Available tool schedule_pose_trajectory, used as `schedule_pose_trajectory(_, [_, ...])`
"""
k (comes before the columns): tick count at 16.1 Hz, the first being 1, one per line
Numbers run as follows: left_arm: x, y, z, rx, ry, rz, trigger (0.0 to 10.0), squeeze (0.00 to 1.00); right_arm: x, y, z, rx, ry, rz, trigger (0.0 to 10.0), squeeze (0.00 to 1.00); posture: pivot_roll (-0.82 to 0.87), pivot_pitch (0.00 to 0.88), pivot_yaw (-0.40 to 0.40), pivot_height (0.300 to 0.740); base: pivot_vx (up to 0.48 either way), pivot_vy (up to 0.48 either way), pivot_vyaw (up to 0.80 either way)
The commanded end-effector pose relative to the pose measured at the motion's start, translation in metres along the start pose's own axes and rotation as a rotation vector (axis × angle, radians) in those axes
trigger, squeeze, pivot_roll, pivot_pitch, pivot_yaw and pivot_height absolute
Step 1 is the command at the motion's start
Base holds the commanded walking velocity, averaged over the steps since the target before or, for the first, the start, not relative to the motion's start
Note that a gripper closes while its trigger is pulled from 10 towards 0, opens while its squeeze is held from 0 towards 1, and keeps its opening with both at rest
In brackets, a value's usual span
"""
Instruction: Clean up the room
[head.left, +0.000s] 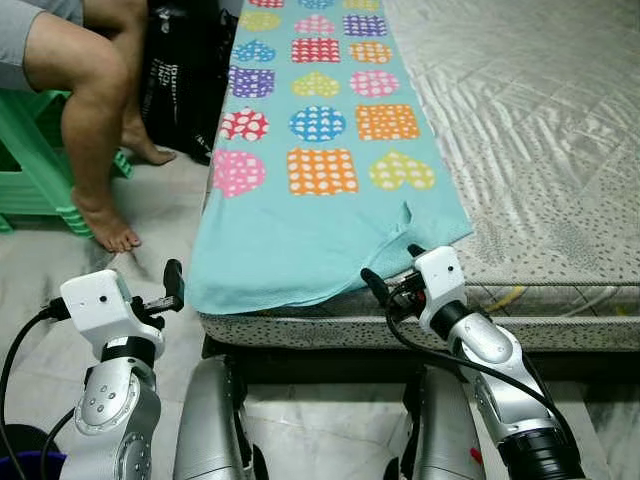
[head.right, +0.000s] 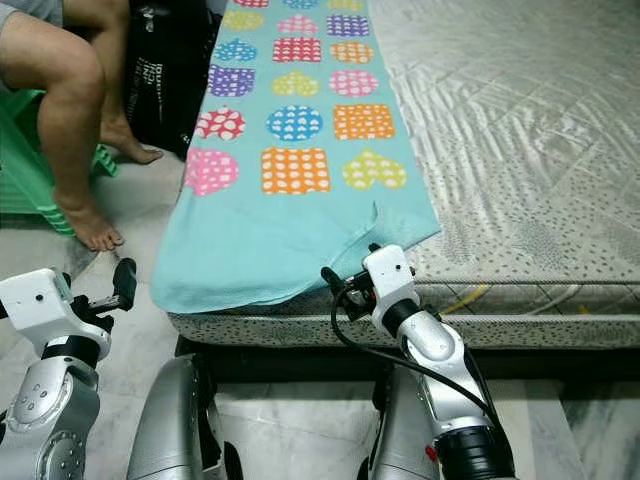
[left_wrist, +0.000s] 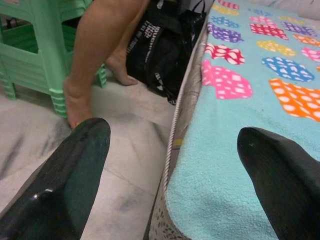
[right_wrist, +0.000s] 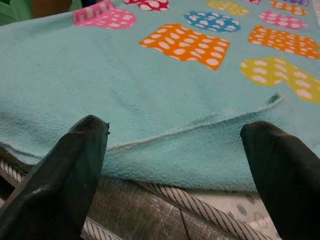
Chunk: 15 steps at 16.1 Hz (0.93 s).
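A turquoise fleece blanket (head.left: 320, 190) printed with coloured hearts and squares lies spread along the left strip of a bed's grey quilted mattress (head.left: 540, 130), its near hem reaching the mattress's front edge and drooping a little over it. The blanket's near right corner is slightly rumpled, with a small fold standing up.

The right pincer (head.left: 390, 266) sits at the mattress's front edge, just at the blanket's near right corner; its two black fingers (right_wrist: 70, 170) are spread wide apart, with the blanket hem lying between them and nothing gripped. The left pincer (head.left: 174, 285) hangs off the mattress's front left corner, over the pale marble floor (head.left: 160, 200). Its fingers (left_wrist: 75, 170) are likewise parted, both over the floor, holding nothing.

Left of the mattress, a person's bare legs (head.left: 95, 120) come down from a green plastic stool (head.left: 30, 160), feet on the floor. A black bag (head.left: 185, 70) stands against the side of the mattress, just behind those legs.
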<state>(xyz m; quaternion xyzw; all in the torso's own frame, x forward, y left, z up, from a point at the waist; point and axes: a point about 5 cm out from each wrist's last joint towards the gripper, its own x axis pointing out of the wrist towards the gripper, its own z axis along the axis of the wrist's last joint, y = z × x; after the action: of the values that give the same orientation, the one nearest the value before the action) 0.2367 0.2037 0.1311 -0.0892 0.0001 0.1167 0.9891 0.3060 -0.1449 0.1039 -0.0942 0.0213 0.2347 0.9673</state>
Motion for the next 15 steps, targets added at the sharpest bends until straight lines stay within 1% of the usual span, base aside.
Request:
schedule_pose_trajectory(1, [0.000, 0.002, -0.002, 0.002, 0.011, 0.023, 10.0, 0.00, 0.002, -0.003, 0.001, 0.006, -0.001, -0.013, 10.0, 0.00, -0.10, 0.137, -0.003, 0.483, 0.000, 0.000, 0.00])
schedule_pose_trajectory(3, [0.000, 0.001, -0.002, 0.007, 0.018, 0.030, 10.0, 0.00, 0.006, -0.004, 0.007, 0.013, -0.017, -0.016, 10.0, 0.00, -0.09, 0.140, -0.008, 0.483, 0.000, 0.000, 0.00])
schedule_pose_trajectory(4, [0.000, 0.000, 0.000, 0.016, 0.008, 0.020, 10.0, 0.00, 0.011, -0.003, 0.012, 0.039, -0.032, 0.004, 10.0, 0.00, -0.08, 0.145, -0.010, 0.483, 0.000, 0.000, 0.00])
schedule_pose_trajectory(5, [-0.001, -0.001, 0.001, 0.024, 0.001, 0.014, 10.0, 0.00, 0.014, -0.003, 0.014, 0.034, -0.034, 0.008, 10.0, 0.00, -0.07, 0.150, -0.009, 0.483, 0.000, 0.000, 0.00])
schedule_pose_trajectory(6, [-0.002, -0.001, 0.002, 0.030, -0.003, 0.009, 10.0, 0.00, 0.016, -0.003, 0.016, 0.024, -0.035, 0.004, 10.0, 0.00, -0.07, 0.154, -0.009, 0.478, 0.000, 0.000, 0.00])
schedule_pose_trajectory(9, [-0.007, 0.001, 0.004, 0.035, 0.000, 0.013, 10.0, 0.00, 0.025, 0.001, 0.021, 0.040, -0.058, 0.011, 10.0, 0.00, -0.04, 0.166, -0.006, 0.448, 0.000, 0.000, 0.00])
schedule_pose_trajectory(11, [-0.009, 0.004, 0.008, 0.062, -0.010, 0.017, 10.0, 0.00, 0.034, 0.002, 0.029, 0.072, -0.084, -0.003, 10.0, 0.00, -0.03, 0.171, -0.003, 0.448, 0.000, 0.000, 0.00])
schedule_pose_trajectory(13, [-0.011, 0.005, 0.013, 0.096, -0.035, 0.018, 10.0, 0.00, 0.041, 0.007, 0.039, 0.091, -0.114, 0.008, 10.0, 0.00, -0.02, 0.175, 0.004, 0.448, 0.000, 0.000, 0.00])
schedule_pose_trajectory(15, [-0.015, 0.003, 0.021, 0.128, -0.062, 0.021, 10.0, 0.00, 0.055, 0.019, 0.054, 0.132, -0.147, 0.014, 10.0, 0.00, 0.01, 0.177, 0.012, 0.448, 0.000, 0.000, 0.00])
